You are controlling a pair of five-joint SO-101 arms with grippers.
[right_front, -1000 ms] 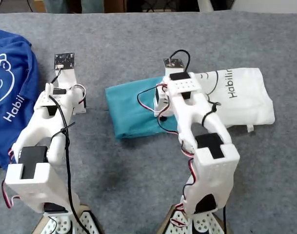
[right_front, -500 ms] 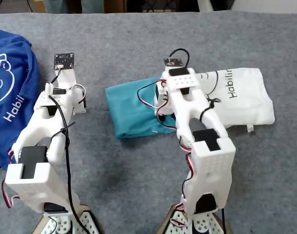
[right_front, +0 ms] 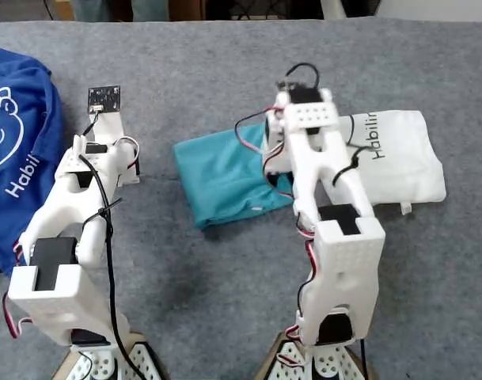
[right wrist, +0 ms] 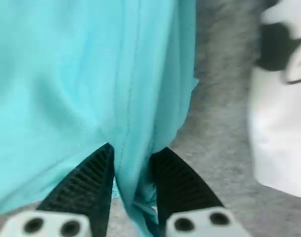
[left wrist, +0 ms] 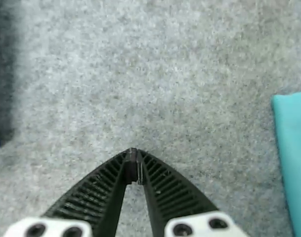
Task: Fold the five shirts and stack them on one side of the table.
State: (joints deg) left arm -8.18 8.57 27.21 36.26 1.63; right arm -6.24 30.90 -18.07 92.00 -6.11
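your right gripper (right wrist: 131, 154) is clenched on the teal shirt (right_front: 221, 178): in the right wrist view a ridge of teal cloth stands pinched between its two black fingers (right wrist: 88, 177), and the rest of the shirt spreads out ahead of the tips. from the high view you see that shirt as a folded bundle in the middle of the table (right_front: 225, 71), between your two arms. its right end is tucked under the right arm's wrist, so the grip point itself is hidden from above.

the white shirt (right_front: 399, 166) lies folded on the right side of the table, just beside the teal one. in the right wrist view a strip of grey cover shows between the teal edge and the white cloth (right wrist: 279, 143), so there they lie apart.

your left gripper (left wrist: 133, 165) is closed with its tips pressed together and nothing between them. it hangs over bare grey cover, and the teal shirt's near edge (left wrist: 293, 148) lies off to one side, well apart from the tips.

the blue shirt (right_front: 15, 150) lies spread and unfolded at the table's left edge, beyond the left arm and not touching it.
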